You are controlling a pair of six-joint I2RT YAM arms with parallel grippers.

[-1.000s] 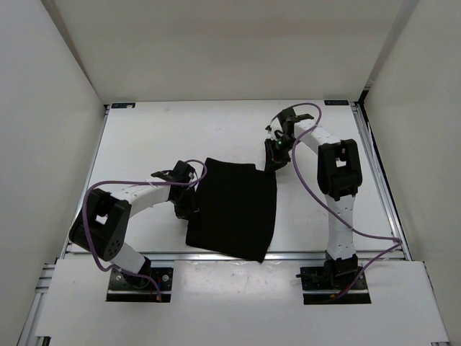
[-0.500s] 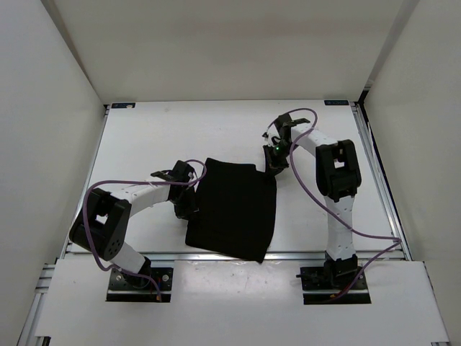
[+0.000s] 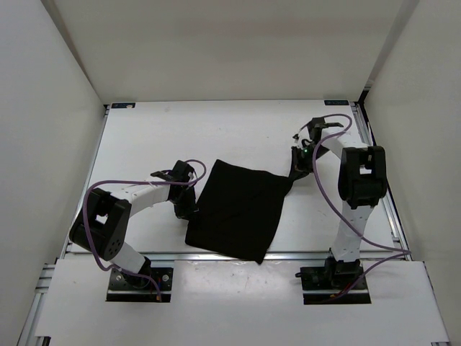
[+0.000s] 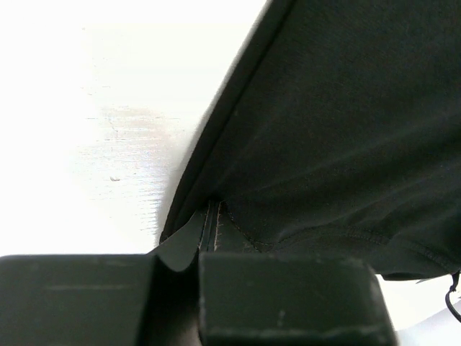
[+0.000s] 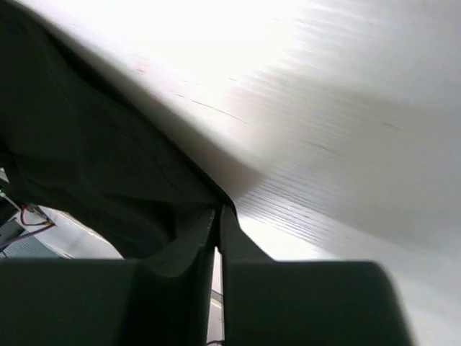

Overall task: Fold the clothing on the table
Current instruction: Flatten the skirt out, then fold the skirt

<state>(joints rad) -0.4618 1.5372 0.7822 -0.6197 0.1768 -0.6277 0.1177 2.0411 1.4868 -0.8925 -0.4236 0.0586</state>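
The clothing (image 3: 236, 209) is a plain black garment lying on the white table (image 3: 158, 133), between the two arms. My left gripper (image 3: 189, 207) is at its left edge, shut on the hem; in the left wrist view the fabric (image 4: 338, 122) fills the right half and runs into the gripper (image 4: 214, 209). My right gripper (image 3: 292, 175) is shut on the garment's far right corner, which is drawn out to a point toward it. In the right wrist view the cloth (image 5: 94, 158) hangs from the gripper (image 5: 218, 210), lifted off the table.
White walls stand on three sides of the table. An aluminium rail (image 3: 216, 254) runs along the near edge, where the garment's lower corner overhangs. Purple cables loop off both arms. Bare tabletop lies behind the garment and at the far left.
The right gripper has shut on the garment's far right corner and pulled it rightward, stretching the cloth to a point. The right arm swung right. The left arm has not moved.
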